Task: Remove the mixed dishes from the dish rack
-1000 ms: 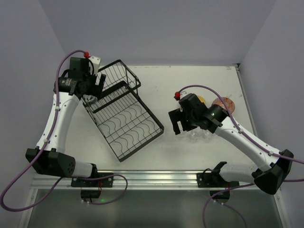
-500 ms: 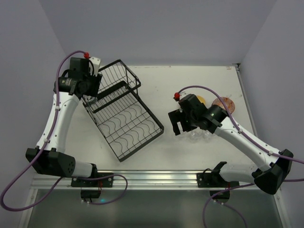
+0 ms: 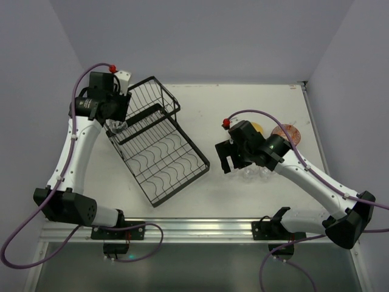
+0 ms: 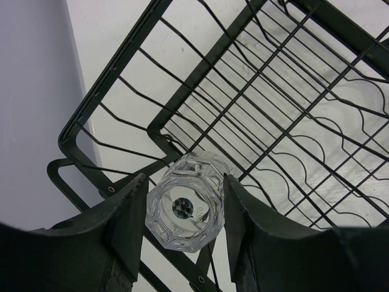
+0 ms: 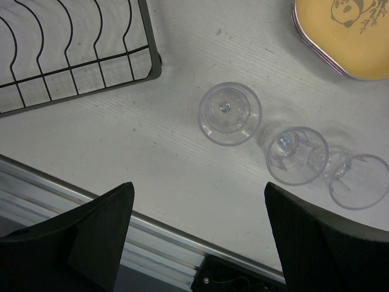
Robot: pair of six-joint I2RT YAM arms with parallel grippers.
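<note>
The black wire dish rack [image 3: 161, 149] lies slanted on the left of the table. In its deeper basket section stands a clear faceted glass cup [image 4: 185, 210], seen from above. My left gripper [image 4: 185, 213] has a finger pressed on each side of this cup, over the basket's near corner [image 3: 117, 125]. The rack's wires [image 4: 209, 64] otherwise hold nothing that I can see. My right gripper [image 5: 199, 207] hangs open over bare table, near three glass cups [image 5: 230, 114] [image 5: 295, 155] [image 5: 360, 180] and a yellow plate [image 5: 346, 36]; from above it [image 3: 230, 159] is right of the rack.
A red-brown patterned dish [image 3: 287, 132] sits behind the right arm beside the yellow plate [image 3: 258, 127]. The rack's corner [image 5: 157, 67] lies left of the cups. The metal rail at the table's near edge [image 5: 152, 234] runs below the right gripper. Walls close in the table.
My left gripper's fingers have closed in around the glass cup in the basket. The right arm has stayed where it was.
</note>
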